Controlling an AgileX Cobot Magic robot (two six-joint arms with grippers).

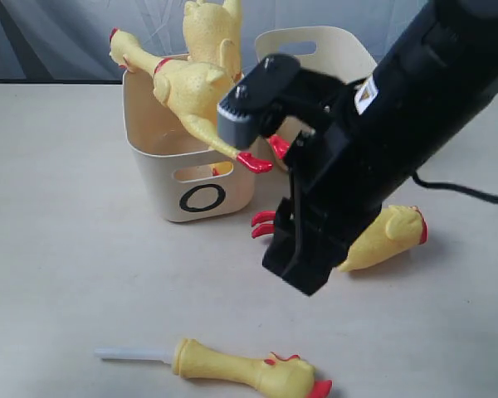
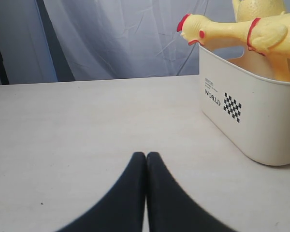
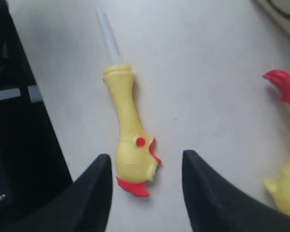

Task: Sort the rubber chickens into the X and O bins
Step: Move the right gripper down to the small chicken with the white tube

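The right gripper (image 3: pixel 145 193), spread and empty, hangs high over the small white-tubed rubber chicken (image 1: pixel 241 369). In the exterior view the chicken lies on the desk (image 1: pixel 66 274) at the gripper's 7 o'clock, long axis 9-to-3. The left gripper (image 2: pixel 146 162) is pressed together.

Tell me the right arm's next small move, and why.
Probably lower the right pincer straight down onto the small chicken. Its jaws stand open, the chicken's head shows between them in the right wrist view, and the toy lies flat on the table, not yet gripped.
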